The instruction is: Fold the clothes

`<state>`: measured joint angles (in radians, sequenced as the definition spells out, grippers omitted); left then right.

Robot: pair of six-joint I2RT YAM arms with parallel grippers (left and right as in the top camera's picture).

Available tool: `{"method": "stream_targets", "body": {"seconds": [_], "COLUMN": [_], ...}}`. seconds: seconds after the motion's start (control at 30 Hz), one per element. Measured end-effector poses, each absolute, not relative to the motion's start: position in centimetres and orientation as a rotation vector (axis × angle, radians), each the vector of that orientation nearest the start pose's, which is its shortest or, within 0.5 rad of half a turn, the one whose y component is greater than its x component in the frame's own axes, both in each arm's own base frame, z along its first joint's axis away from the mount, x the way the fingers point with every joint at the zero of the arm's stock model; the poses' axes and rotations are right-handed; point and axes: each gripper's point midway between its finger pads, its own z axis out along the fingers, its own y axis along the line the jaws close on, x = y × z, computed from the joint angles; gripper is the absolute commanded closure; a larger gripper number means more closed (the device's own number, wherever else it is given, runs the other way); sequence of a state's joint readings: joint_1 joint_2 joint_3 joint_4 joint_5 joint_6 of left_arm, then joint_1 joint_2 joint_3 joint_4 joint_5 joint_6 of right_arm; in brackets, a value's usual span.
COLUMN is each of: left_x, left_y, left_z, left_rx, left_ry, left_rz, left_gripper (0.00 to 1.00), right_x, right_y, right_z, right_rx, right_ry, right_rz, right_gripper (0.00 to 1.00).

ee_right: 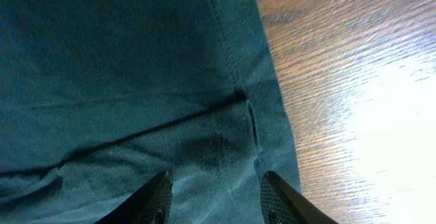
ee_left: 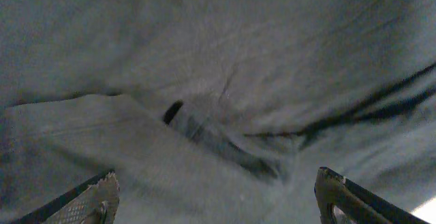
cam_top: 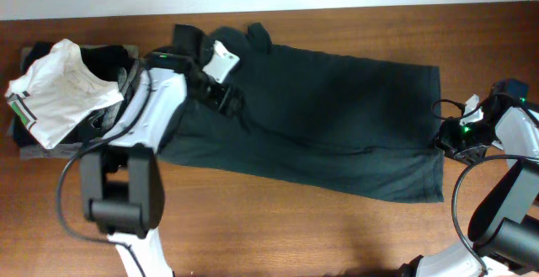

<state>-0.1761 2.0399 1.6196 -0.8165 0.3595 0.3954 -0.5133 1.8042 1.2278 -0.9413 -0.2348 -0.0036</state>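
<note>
A dark teal T-shirt lies spread across the wooden table (cam_top: 278, 226), shoulders at the left, bottom hem at the right. My left gripper (cam_top: 221, 92) is open over the upper part of the shirt; its wrist view shows wrinkled fabric (ee_left: 218, 81) and both fingertips (ee_left: 214, 200) wide apart with nothing between them. My right gripper (cam_top: 445, 135) is open at the hem edge on the right. Its wrist view shows the hem seam (ee_right: 235, 81) and fingertips (ee_right: 214, 197) spread just above the cloth.
A pile of clothes sits at the far left, with a white garment (cam_top: 55, 92) on top of dark ones (cam_top: 105, 58). Bare wood (ee_right: 354, 81) lies right of the hem. A white wall edge runs along the back.
</note>
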Motion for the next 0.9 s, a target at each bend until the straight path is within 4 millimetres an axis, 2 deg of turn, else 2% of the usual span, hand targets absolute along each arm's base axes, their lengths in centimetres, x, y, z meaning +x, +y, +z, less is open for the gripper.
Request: {"method": "stream_targets", "body": {"seconds": [0.07,0.1,0.17,0.2,0.33,0.37,0.4,0.43,0.5,0.6,0.63,0.67,0.73,0.83,0.9], "left_x": [43.8,43.7,43.7,43.7,43.1,43.2,44.6,45.1,45.4,45.1,45.0,45.0,44.7,44.2,43.7], "left_y": [-14.7,-14.4,-14.0,-14.0,-13.7,-13.7,-13.9,-13.7,-12.6,-11.9,-11.7,-11.6,-10.5,-9.0,-7.5], "left_z": [3.0,2.1,1.4,1.3,2.1,3.0,5.5,6.4,6.8,6.6,6.6,6.6,6.4,6.3,6.3], "left_rx": [0.903,0.902,0.898,0.896,0.871,0.869,0.863,0.861,0.841,0.819,0.816,0.814,0.811,0.801,0.762], "left_ry": [2.712,2.737,2.756,2.759,2.819,2.830,2.794,2.792,2.815,2.848,2.858,2.860,2.891,2.934,2.977], "left_rz": [-0.432,-0.423,-0.404,-0.400,-0.405,-0.407,-0.387,-0.356,-0.260,-0.213,-0.199,-0.193,-0.106,-0.021,-0.014], "left_gripper": [0.26,0.44,0.93,0.99,1.00,1.00,1.00,1.00,0.99,0.36,0.28,0.26,0.25,0.25,0.25], "right_x": [30.9,30.9,30.9,30.9,30.9,30.6,30.3,30.2,30.1,30.1,30.1,30.1,30.1,27.5,27.4], "right_y": [-12.8,-12.7,-12.7,-12.7,-12.8,-12.8,-13.0,-13.1,-13.2,-13.3,-13.3,-13.3,-13.3,-11.5,-12.2], "right_z": [4.6,4.6,4.6,4.6,4.6,4.6,4.5,4.5,4.5,4.4,4.4,4.4,4.2,1.4,0.2], "right_rx": [0.749,0.750,0.750,0.749,0.751,0.755,0.760,0.763,0.764,0.764,0.764,0.764,0.769,0.837,0.924], "right_ry": [2.918,2.918,2.918,2.919,2.918,2.929,2.943,2.949,2.952,2.953,2.954,2.954,2.949,3.004,2.968], "right_rz": [0.328,0.329,0.329,0.329,0.329,0.315,0.297,0.283,0.273,0.266,0.261,0.261,0.259,0.328,0.254], "right_gripper": [0.54,0.54,0.54,0.54,0.54,0.57,0.59,0.58,0.59,0.58,0.58,0.57,0.44,0.92,0.96]}}
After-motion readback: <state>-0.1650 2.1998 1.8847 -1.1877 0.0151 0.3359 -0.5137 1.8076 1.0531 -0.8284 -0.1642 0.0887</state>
